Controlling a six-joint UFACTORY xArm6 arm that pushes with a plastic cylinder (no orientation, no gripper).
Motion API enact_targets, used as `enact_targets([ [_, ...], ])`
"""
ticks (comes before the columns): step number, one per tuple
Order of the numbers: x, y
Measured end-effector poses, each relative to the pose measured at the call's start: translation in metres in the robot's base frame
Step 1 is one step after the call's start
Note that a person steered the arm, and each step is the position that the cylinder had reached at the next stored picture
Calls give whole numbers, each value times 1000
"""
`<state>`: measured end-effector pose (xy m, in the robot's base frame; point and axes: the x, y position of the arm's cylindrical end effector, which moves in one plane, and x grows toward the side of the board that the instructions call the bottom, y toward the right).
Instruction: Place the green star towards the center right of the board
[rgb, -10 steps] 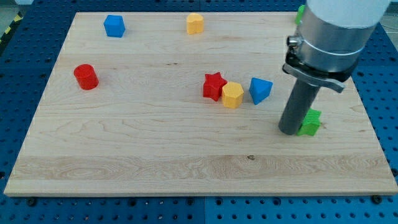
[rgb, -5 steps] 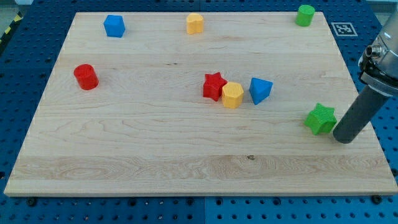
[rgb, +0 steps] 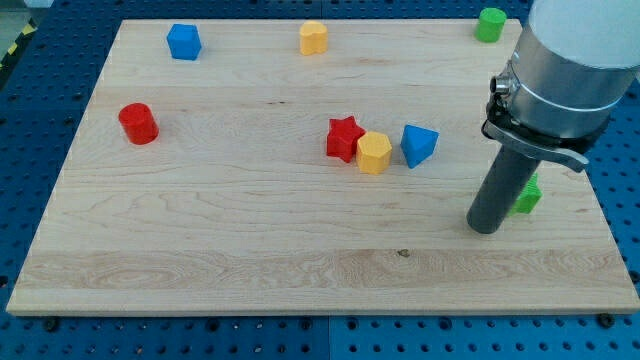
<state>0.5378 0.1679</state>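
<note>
1. My tip (rgb: 486, 227) rests on the board (rgb: 200, 240) at the view's right; no pincer here, just a bare rod holding nothing
2. The green star (rgb: 526, 195) sits just right of the rod, mostly hidden behind it; whether they touch I cannot tell
3. Mid-board: red star (rgb: 344, 138), yellow block (rgb: 374, 153), blue block (rgb: 418, 144) in a row
4. Elsewhere: red cylinder (rgb: 138, 123), blue block (rgb: 184, 42), yellow block (rgb: 313, 38), green block (rgb: 490, 23)

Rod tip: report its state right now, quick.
My tip: no gripper, so nothing held; it rests on the board, at the view's left of the green star, which the rod mostly hides.
</note>
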Motion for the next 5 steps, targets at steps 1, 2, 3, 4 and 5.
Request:
enact_targets([
  [1, -16, 21],
  [2, -34, 36],
  [3, -14, 50],
  [4, -19, 73],
  [5, -44, 88],
])
